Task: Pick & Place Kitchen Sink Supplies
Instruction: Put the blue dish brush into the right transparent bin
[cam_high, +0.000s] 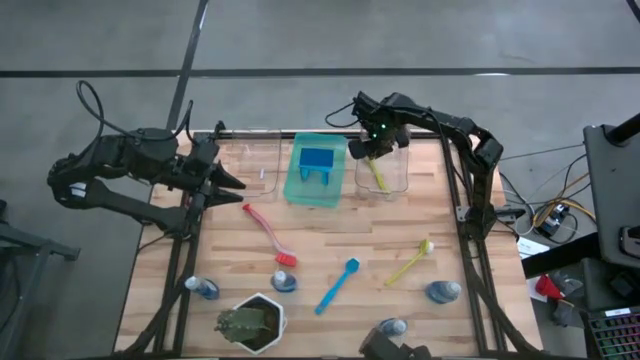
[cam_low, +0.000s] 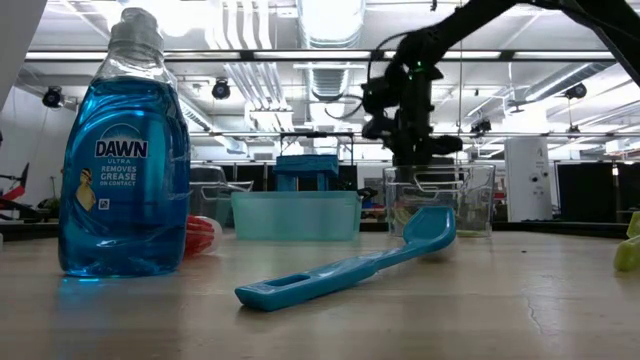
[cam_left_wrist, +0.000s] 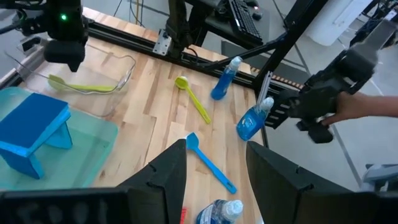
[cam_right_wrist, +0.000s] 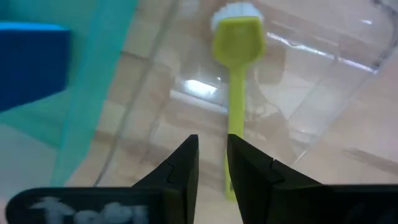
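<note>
A yellow-green dish brush (cam_right_wrist: 236, 74) lies on the floor of a clear bin (cam_high: 381, 172) at the far right. My right gripper (cam_right_wrist: 212, 140) hangs above it, pointing down, fingers a little apart with nothing between them. A blue stool-shaped block stands in the green tray (cam_high: 300, 190). A red brush (cam_high: 268, 232), a blue brush (cam_high: 338, 285) and a second yellow-green brush (cam_high: 410, 262) lie on the table. Small blue bottles (cam_high: 203, 288) (cam_high: 443, 291) stand near the front. My left gripper (cam_left_wrist: 214, 146) waits open at the table's left edge.
A second clear bin (cam_high: 250, 165) stands left of the green tray. A green plant in a white pot (cam_high: 250, 322) sits at the near edge. Two more bottles (cam_high: 284, 282) (cam_high: 390, 327) stand near the front. A person's hand (cam_left_wrist: 367, 109) shows beyond the table.
</note>
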